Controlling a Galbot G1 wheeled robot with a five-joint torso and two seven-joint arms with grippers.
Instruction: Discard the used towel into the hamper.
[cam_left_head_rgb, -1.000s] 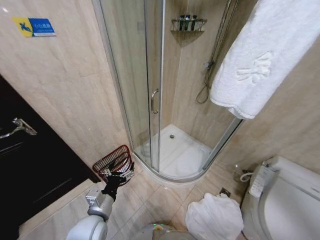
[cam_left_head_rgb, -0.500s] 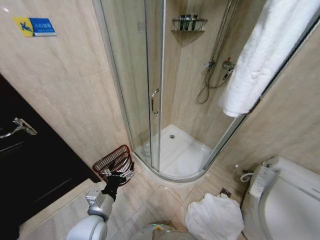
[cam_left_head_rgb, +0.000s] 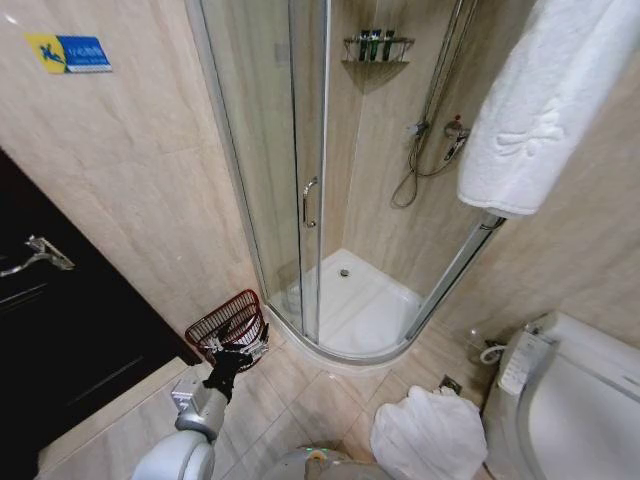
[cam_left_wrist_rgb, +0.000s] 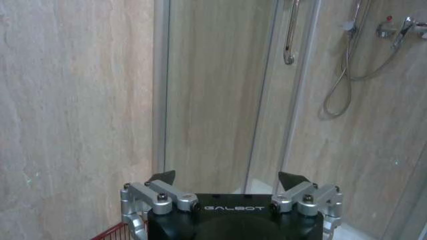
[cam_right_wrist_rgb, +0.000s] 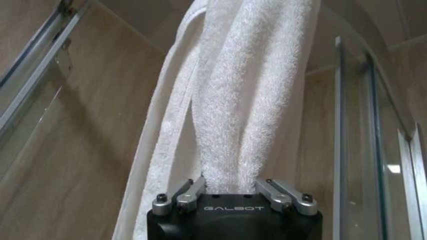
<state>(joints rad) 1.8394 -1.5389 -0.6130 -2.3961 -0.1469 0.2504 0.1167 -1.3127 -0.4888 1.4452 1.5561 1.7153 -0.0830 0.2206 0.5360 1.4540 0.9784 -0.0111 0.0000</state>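
Note:
The used towel (cam_left_head_rgb: 545, 110), white and thick, hangs in the air at the upper right of the head view, in front of the shower's corner. In the right wrist view my right gripper (cam_right_wrist_rgb: 230, 182) is shut on a bunched fold of the towel (cam_right_wrist_rgb: 247, 100). The hamper (cam_left_head_rgb: 225, 320), a reddish-brown wire basket, stands on the floor against the wall, left of the shower base. My left gripper (cam_left_head_rgb: 245, 350) hovers low just in front of the hamper, open and holding nothing. The left wrist view shows the left gripper (cam_left_wrist_rgb: 227, 177) spread wide, with a bit of the hamper's rim (cam_left_wrist_rgb: 113, 233) beside it.
A glass shower enclosure (cam_left_head_rgb: 300, 150) with a raised white base fills the middle. The toilet (cam_left_head_rgb: 575, 400) stands at the right, and a white bundle (cam_left_head_rgb: 428, 435) lies on the tiled floor beside it. A dark door (cam_left_head_rgb: 50, 330) is at the left.
The hanging towel has swung: it went up and to the right. The left arm and the hamper have not moved.

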